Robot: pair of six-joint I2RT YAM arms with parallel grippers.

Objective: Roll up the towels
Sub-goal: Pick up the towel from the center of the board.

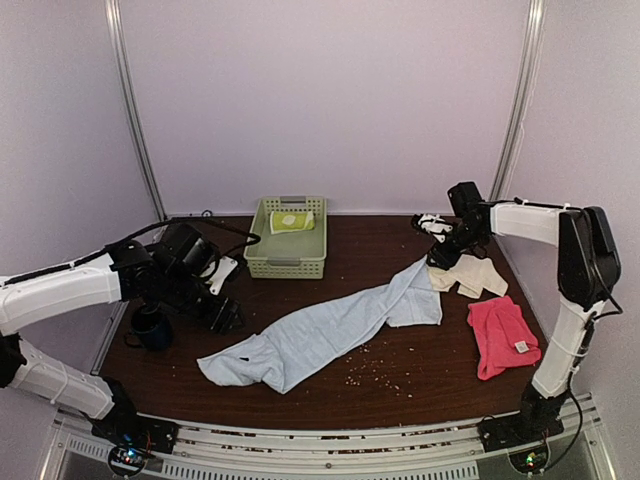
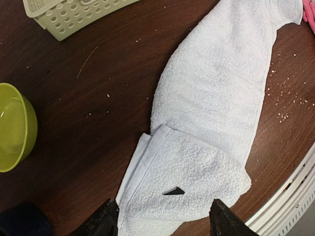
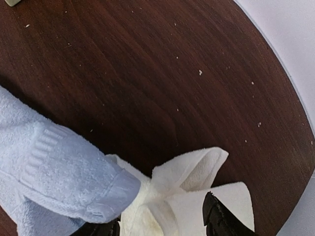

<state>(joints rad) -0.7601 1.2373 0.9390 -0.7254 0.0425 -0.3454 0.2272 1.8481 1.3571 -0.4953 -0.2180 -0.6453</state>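
Lime-green towel (image 1: 291, 221) in the basket (image 1: 285, 268): I judge it done. Light blue towel (image 1: 330, 325) spread before the basket, cream towel (image 1: 472, 276) and pink towel (image 1: 500, 335) to its right, all unrolled. Left end effector (image 2: 163, 209) partly open, empty; right end effector (image 3: 160, 219) straddles the cream towel, grip unclear

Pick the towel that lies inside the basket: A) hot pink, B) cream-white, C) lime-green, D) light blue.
C: the lime-green towel lies in the basket at the back, while the light blue towel, the cream-white towel and the pink towel lie on the table.
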